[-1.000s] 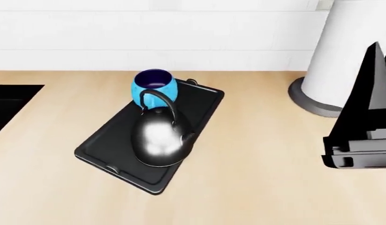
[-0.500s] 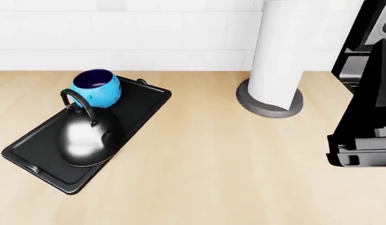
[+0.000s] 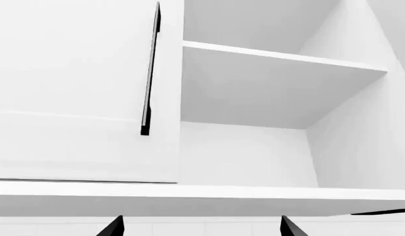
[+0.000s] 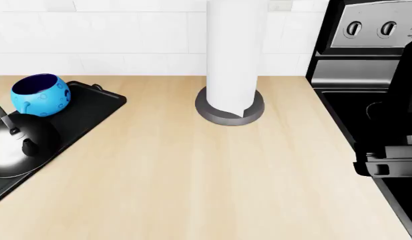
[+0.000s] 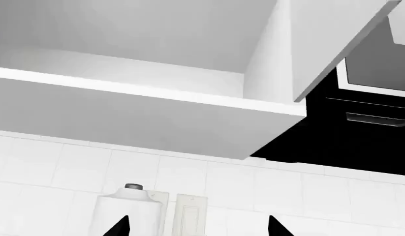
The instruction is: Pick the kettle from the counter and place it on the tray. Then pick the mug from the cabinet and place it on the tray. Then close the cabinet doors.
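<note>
Both arms are reaching upward toward the white wall cabinet [image 3: 255,98], each gripper's black fingers [image 3: 112,227] [image 5: 120,227] standing apart and holding nothing. Far below them, the shiny dark-metal kettle [image 4: 15,150] and spotted bright-blue mug [image 4: 42,94] are sitting upright on the flat black tray [image 4: 92,107], itself lying diagonally across the beige wood-grain tabletop [image 4: 192,175].

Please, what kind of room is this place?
Most likely a kitchen: a wood-grain counter with a paper towel roll, a stove with knobs beside it, and an open wall cabinet above.
</note>
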Tool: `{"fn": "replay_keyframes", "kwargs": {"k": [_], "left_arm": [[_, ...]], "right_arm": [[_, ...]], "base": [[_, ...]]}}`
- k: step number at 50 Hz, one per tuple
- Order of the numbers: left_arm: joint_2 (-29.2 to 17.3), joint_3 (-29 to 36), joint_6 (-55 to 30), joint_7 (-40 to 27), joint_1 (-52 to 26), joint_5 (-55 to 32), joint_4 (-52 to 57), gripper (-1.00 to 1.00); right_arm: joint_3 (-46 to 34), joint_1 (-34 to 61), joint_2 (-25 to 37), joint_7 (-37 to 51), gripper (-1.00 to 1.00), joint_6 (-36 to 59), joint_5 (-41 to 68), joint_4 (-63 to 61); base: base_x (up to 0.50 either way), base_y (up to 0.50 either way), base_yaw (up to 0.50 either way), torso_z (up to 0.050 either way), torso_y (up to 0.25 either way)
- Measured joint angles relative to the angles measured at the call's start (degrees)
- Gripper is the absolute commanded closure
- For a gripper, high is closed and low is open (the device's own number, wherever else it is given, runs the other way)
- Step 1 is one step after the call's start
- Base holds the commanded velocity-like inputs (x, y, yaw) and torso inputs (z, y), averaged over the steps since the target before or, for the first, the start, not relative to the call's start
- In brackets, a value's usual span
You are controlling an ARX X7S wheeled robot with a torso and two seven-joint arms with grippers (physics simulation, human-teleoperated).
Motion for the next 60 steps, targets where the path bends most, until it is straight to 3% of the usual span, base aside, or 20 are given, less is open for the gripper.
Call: {"fn": "replay_keyframes", "kwargs": {"k": [21, 31, 37, 45, 53, 60], "left_arm": [[-0.14, -0.5, 0.3, 0.37, 1.34, 0.27, 0.36, -1.0], [-0.19, -1.02, 0.49, 0.84, 2.29, 0.5, 0.48, -1.0], [-0.37, -1.39, 0.6, 1.13, 2.75, 0.59, 0.46, -1.0], [-0.91, -1.96, 0.85, 1.33, 3.11, 0.22, 0.45, -1.0], [-1.51, -2.44, 1.16, 1.43, 3.24, -0.45, 0.48, -1.0], [-2.14, -2.86, 1.48, 1.38, 3.25, -1.21, 0.48, -1.0]], "right_arm": [[0.98, -0.05, 0.78, -0.71, -1.0, 0.58, 0.68, 0.0], [5.53, -0.4, 2.59, -1.97, -1.0, 3.03, 5.61, 0.02], [16.17, -0.64, 3.5, -1.71, -1.0, 9.29, 15.87, 0.23], [37.29, -0.7, 3.51, -1.25, -1.0, 23.62, 32.41, 3.68], [56.59, -0.65, -0.87, -0.03, -1.0, 38.28, 44.54, 10.65], [70.98, -0.53, -7.18, -0.37, -1.0, 49.82, 48.66, 17.33]], "base": [[0.0, -0.5, 0.0, 0.0, 0.0], [0.0, -0.04, 0.0, 0.0, 0.0], [0.0, 0.0, 0.0, 0.0, 0.0], [0.0, 0.0, 0.0, 0.0, 0.0], [0.0, 0.0, 0.0, 0.0, 0.0], [0.0, 0.0, 0.0, 0.0, 0.0]]}}
